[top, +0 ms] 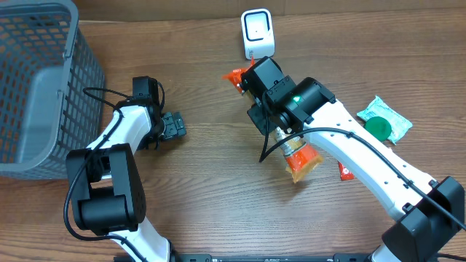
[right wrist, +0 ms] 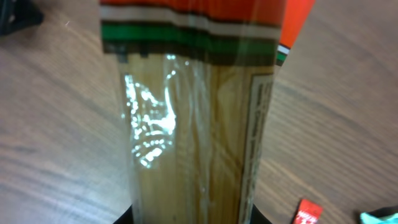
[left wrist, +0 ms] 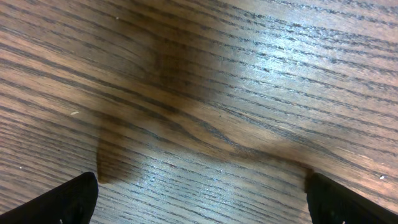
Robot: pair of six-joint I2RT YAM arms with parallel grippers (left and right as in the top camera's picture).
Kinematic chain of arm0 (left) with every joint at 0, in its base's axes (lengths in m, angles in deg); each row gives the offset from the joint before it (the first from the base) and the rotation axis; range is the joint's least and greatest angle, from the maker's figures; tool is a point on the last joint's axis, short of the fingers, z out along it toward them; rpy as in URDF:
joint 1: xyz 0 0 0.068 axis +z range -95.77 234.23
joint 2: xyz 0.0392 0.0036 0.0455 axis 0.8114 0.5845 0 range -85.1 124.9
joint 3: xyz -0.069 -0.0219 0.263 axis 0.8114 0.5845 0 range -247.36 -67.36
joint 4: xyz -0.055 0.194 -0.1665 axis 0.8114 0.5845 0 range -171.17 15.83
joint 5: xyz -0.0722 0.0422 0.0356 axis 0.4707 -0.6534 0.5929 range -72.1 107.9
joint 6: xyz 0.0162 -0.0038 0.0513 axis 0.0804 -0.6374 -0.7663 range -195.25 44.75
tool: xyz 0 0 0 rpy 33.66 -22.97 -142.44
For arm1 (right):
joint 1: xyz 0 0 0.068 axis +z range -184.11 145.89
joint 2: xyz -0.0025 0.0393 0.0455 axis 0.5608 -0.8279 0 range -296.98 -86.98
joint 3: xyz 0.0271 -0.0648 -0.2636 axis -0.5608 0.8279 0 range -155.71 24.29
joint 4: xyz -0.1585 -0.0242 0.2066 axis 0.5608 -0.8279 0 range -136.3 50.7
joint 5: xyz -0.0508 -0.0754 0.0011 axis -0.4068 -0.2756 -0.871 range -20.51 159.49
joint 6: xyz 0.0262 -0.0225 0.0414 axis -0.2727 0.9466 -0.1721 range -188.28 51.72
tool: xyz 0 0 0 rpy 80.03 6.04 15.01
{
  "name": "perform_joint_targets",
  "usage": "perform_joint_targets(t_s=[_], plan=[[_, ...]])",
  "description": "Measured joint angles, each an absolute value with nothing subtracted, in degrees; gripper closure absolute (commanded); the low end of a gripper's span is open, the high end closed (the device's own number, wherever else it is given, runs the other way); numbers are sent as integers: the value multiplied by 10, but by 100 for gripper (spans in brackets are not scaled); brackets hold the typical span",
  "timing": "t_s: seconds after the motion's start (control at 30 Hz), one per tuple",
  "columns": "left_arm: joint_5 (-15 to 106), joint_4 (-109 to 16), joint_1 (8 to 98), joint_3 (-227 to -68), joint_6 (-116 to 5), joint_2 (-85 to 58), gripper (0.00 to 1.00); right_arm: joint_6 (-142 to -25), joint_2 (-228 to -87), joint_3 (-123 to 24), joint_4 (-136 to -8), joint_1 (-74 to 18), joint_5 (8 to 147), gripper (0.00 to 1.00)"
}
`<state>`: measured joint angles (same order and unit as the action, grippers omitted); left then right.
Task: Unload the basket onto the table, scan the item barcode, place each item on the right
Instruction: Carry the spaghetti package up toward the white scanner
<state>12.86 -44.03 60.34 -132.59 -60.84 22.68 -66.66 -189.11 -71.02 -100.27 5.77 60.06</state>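
R gripper (top: 273, 124) clamps clear-film orange-ended packet (right wrist: 186, 137), centre frame; film glare may block white box scanner (top: 257, 30) read.

1 basket (top: 81, 73), 1 scanner (top: 257, 33), 1 pasta pkt (top: 303, 161), 1 green pkt (top: 384, 120), 1 red sachet (top: 346, 172).

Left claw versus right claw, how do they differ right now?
The left claw is wide open and empty; the right claw is closed on the orange packet. The left claw points at bare table, well off from the white scanner; the right claw is near it. Both are black two-finger claws.
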Motion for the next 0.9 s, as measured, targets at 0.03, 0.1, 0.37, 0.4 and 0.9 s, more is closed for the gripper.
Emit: perform_joint_targets(t_s=[0.03,0.1,0.37,0.4,0.9], plan=[[128,-441,603,-1326,-608,227,0,-669,-1892,-713,-1007,57,591,97],[127,-441,603,-1326,-608,227,0,-676,-1897,-736,-1036,52,580,97],[125,-442,603,-1326,-608,227,0,-694,-1922,-1019,-1172,-15,565,97],[125,-443,603,-1326,-608,227,0,-693,-1922,-1064,-1177,-26,562,97],[125,-443,603,-1326,-608,227,0,-541,-2043,-1167,-1039,-36,444,97]])
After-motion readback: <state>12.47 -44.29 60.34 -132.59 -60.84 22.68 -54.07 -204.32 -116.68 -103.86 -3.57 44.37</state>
